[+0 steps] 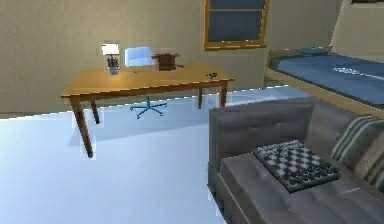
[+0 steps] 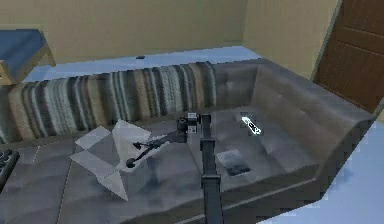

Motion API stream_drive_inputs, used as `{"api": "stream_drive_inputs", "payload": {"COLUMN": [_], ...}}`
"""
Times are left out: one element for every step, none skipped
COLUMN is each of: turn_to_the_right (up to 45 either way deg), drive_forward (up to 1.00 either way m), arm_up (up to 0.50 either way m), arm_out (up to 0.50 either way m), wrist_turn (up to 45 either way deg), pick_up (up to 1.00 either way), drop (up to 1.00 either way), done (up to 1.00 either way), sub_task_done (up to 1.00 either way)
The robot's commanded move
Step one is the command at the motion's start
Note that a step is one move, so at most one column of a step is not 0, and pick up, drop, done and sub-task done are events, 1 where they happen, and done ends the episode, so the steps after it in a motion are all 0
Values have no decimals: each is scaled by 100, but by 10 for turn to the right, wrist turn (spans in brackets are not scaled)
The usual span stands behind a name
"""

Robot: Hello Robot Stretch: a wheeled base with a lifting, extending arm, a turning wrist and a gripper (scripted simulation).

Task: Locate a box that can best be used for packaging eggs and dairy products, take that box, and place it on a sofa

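A pale grey box point(image 2: 103, 157) with spread flaps sits on the grey sofa's seat point(image 2: 290, 150), in front of the striped back cushions point(image 2: 110, 95). The dark arm rises from the bottom edge of the arm side view. Its gripper point(image 2: 137, 158) points left, with the fingers at the box's right side. I cannot tell whether the gripper holds anything. The same sofa point(image 1: 250, 135) fills the lower right of the forward view.
A small white object point(image 2: 250, 124) and a flat dark object point(image 2: 236, 163) lie on the seat right of the arm. A chessboard point(image 1: 296, 164) rests on the sofa. A wooden desk point(image 1: 140, 85) with an office chair point(image 1: 142, 62) stands ahead, a blue bed point(image 1: 340, 75) is at right, and a brown door point(image 2: 355, 55) lies beyond the sofa.
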Motion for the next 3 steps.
{"api": "stream_drive_inputs", "payload": {"turn_to_the_right": [0, 0, 0], "drive_forward": [0, 0, 0], "arm_up": [10, 0, 0], "arm_out": [0, -8, 0], "wrist_turn": [0, 0, 0], "pick_up": [0, 0, 0], "drop": [0, 0, 0], "done": [0, 0, 100], "sub_task_done": [0, 0, 0]}}
